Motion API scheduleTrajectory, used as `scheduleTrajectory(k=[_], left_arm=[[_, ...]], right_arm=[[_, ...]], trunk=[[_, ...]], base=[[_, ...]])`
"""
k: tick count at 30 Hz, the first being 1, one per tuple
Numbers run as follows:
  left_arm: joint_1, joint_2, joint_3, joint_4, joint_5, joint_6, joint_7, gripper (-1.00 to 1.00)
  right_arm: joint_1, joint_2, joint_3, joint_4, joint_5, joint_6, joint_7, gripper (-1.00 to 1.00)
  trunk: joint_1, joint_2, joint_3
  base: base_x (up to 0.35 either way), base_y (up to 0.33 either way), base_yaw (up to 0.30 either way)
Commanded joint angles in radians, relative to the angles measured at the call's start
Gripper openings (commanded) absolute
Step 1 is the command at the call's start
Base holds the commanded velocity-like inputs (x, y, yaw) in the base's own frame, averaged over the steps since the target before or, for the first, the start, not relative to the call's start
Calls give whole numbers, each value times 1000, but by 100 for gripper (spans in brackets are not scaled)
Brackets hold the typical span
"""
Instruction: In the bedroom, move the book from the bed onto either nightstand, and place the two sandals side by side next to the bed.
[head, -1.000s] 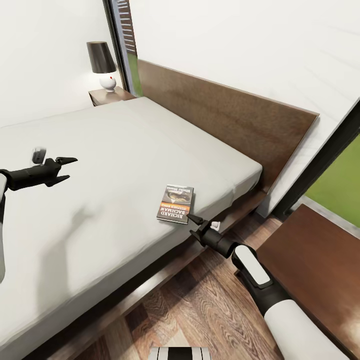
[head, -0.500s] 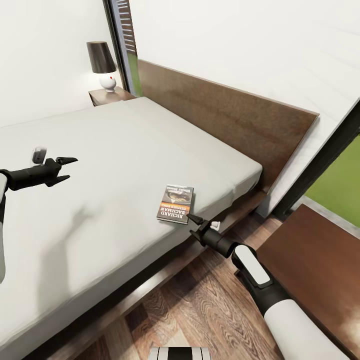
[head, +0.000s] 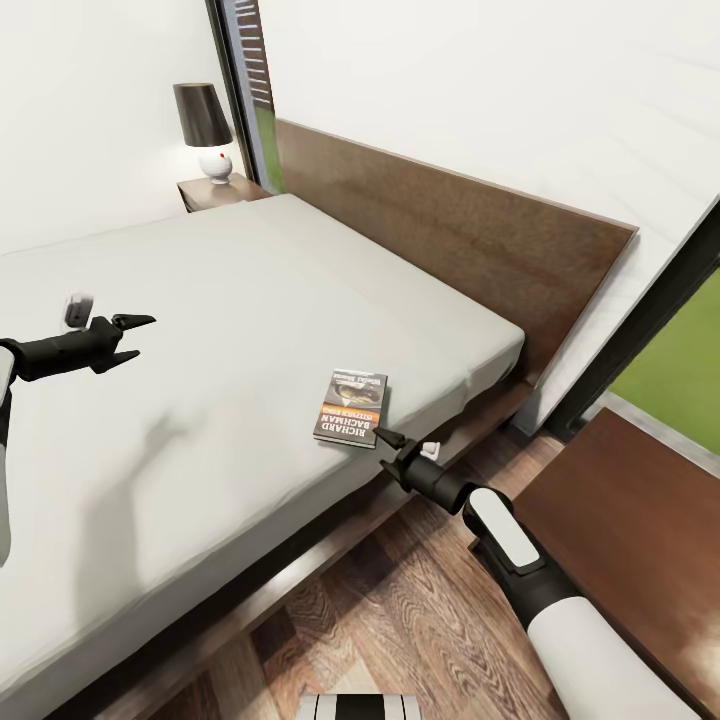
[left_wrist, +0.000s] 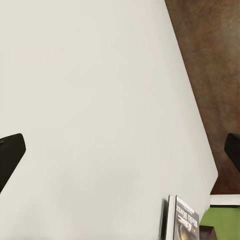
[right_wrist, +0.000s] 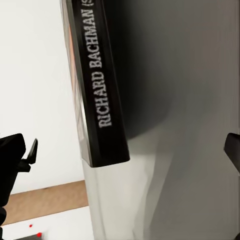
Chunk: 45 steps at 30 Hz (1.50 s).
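Book (head: 351, 407) lies flat on the bed (head: 200, 330) near its floor-side edge, spine toward the right hand (head: 386, 438), just beside it with fingers spread, empty. Left hand (head: 130, 338), also released, hangs well apart; right is nearer.

bed (left_wrist: 100, 100): grey mattress | book (left_wrist: 181, 220): flat near mattress corner | headboard (left_wrist: 205, 60): brown

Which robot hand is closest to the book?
The right gripper is. Its fingertips sit just off the book at the near edge of the bed, while the left gripper hangs far off over the bare mattress.
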<state>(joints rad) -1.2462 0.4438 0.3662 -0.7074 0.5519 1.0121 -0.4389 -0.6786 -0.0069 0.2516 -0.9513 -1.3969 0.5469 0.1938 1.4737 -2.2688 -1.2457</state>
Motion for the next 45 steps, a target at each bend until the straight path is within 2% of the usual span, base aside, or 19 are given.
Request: scheduleTrajectory(k=[1, 21, 45], left_arm=[[-1, 0, 3, 0, -7, 5, -7, 100], [-1, -1, 3, 0, -7, 5, -7, 100], [0, -2, 3, 0, -7, 5, -7, 100]], right_arm=[[-1, -1, 2, 0, -2, 1, 0, 100], [-7, 36, 2, 0, -2, 1, -38, 100], [-10, 42, 2, 0, -2, 2, -42, 100]], trunk=[[0, 0, -1], [0, 0, -1], [0, 0, -1]], base=[[0, 0, 0], [0, 0, 0], [0, 0, 0]])
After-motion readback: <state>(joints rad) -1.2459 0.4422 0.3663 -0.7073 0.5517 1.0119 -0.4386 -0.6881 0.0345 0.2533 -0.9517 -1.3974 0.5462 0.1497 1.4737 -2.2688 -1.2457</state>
